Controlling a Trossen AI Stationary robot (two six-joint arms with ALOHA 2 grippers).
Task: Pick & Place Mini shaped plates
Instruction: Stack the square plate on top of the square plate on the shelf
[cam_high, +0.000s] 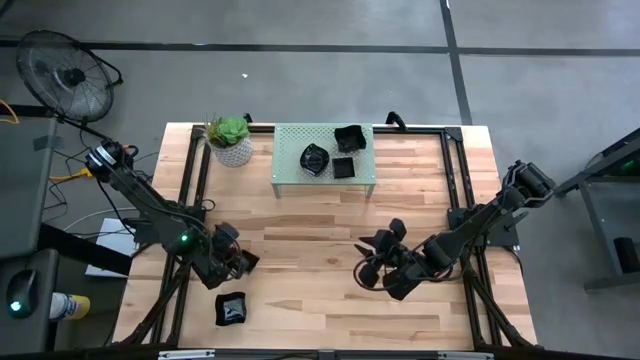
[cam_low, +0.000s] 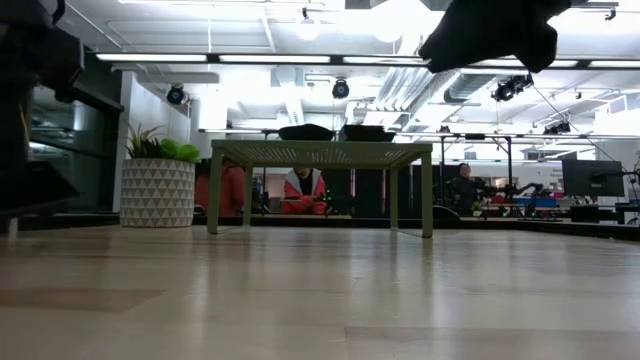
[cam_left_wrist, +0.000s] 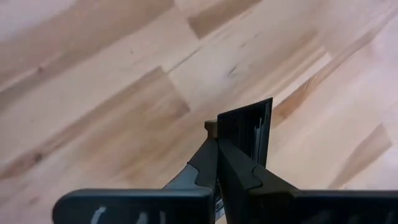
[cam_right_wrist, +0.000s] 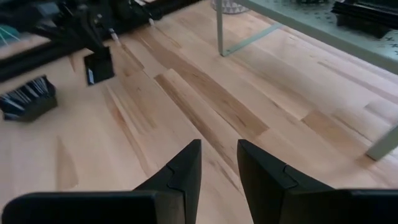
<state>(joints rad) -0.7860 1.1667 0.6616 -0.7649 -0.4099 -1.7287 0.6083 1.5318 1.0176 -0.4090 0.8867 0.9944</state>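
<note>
High view gives me the whole worktop. My left gripper (cam_high: 243, 263) sits near the left edge toward the front, and from the left wrist view its fingers (cam_left_wrist: 245, 140) are clenched together on a small black plate, over bare wood. One mini shaped plate (cam_high: 231, 308) lies flat just in front of it, close to the front left corner; the right wrist view catches that ribbed plate (cam_right_wrist: 28, 99) too. My right gripper (cam_high: 372, 258) hangs over the middle of the board toward the right, its fingers (cam_right_wrist: 186, 165) released with a narrow gap and nothing between them.

Three more plates (cam_high: 332, 157) rest on the pale green stand (cam_high: 290, 160) at the back edge, near its middle. A potted plant (cam_high: 231, 140) stands just beside the stand, toward the back left corner.

Between the stand and both grippers the wood lies open across the centre, and the front right corner is bare as well. Black frame rails (cam_high: 455, 170) run along the side edges. I can read no label or writing anywhere.
</note>
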